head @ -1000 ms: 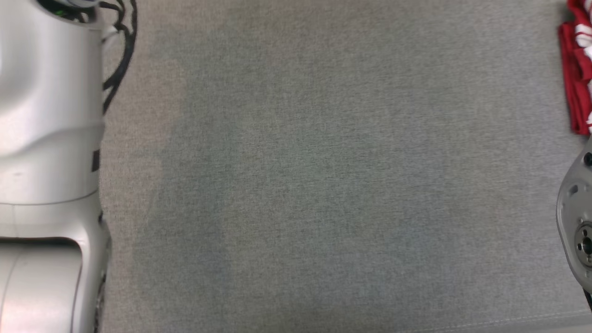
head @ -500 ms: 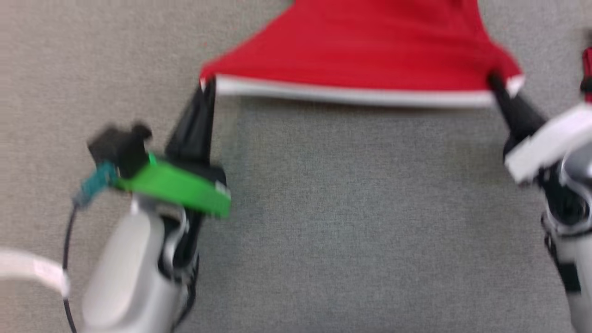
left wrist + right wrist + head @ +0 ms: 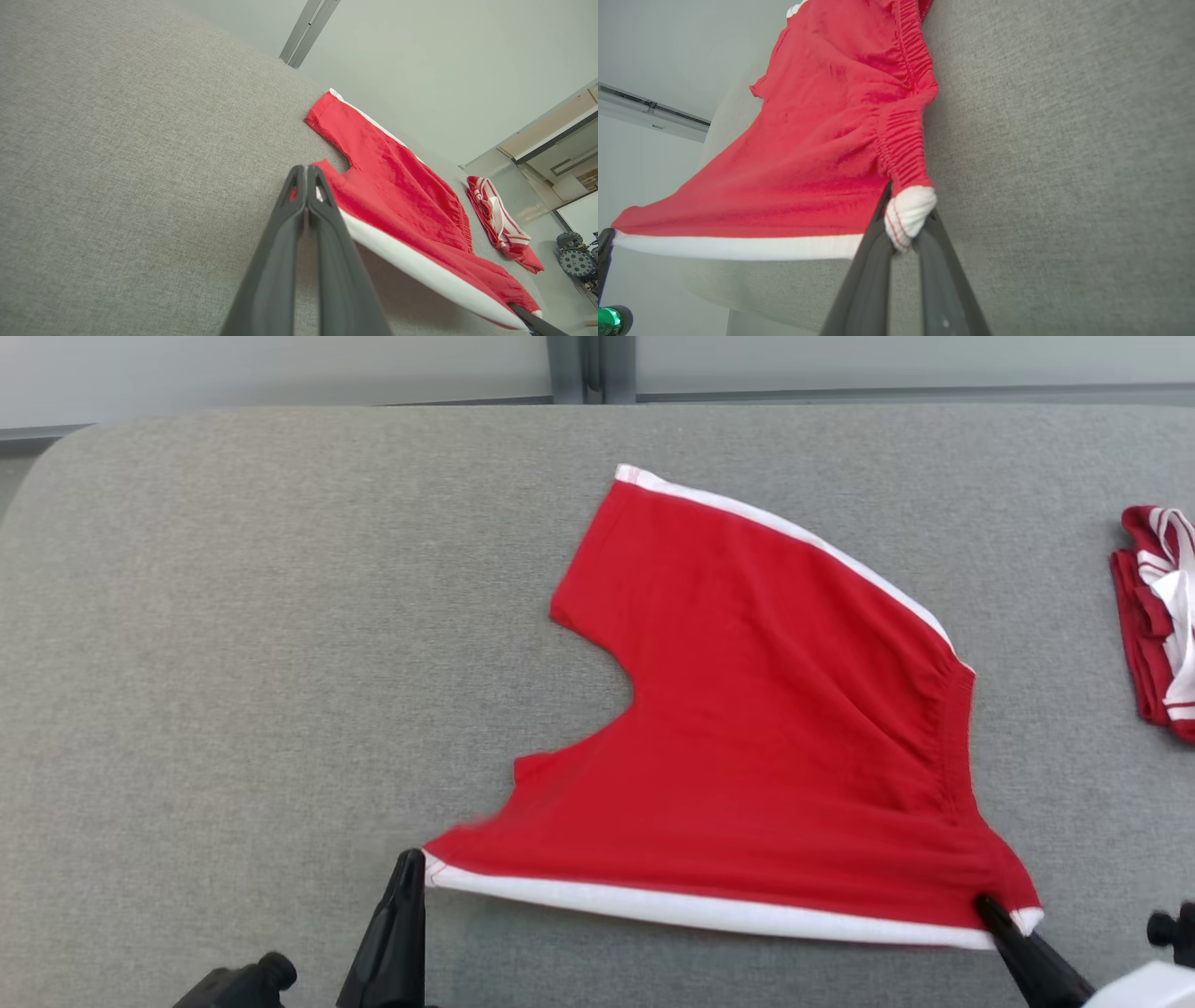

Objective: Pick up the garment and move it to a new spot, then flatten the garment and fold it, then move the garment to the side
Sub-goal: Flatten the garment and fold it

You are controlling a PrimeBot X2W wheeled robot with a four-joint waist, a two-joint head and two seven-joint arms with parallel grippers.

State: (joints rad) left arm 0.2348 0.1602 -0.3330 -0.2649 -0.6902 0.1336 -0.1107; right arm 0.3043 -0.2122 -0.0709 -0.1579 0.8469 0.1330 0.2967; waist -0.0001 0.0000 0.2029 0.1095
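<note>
Closest to me, the two dark grippers hold the near edge of the red cotton shorts with white side bands (image 3: pixel 766 728). The left gripper (image 3: pixel 412 864) has its fingers pressed tight together on the leg-hem corner. The right gripper (image 3: pixel 988 907) is pinched on the bunched white corner at the waistband end, with a wad of cloth wedged between its fingers. The white band (image 3: pixel 709 913) runs nearly straight from one to the other and hangs a little above the grey woven padded surface (image 3: pixel 233 663), throwing a shadow beneath it.

Past that edge the red cloth slopes down and lies on the padding. The gathered elastic waistband (image 3: pixel 954 737) sits to the robot's right, the crotch notch opens to its left, and the far leg reaches away with a few slanting creases across the middle.

This looks like the flattening step. To do it well, I'd keep both grippers level and the band taut, draw gently toward the near side to pull those creases out, then lower both corners together. Letting go of one first, or too high, would let the edge curl back.

Further off to the right, well apart, lies a folded red-and-white striped garment (image 3: pixel 1160 616), and beyond it a pale wall (image 3: pixel 280 369).
</note>
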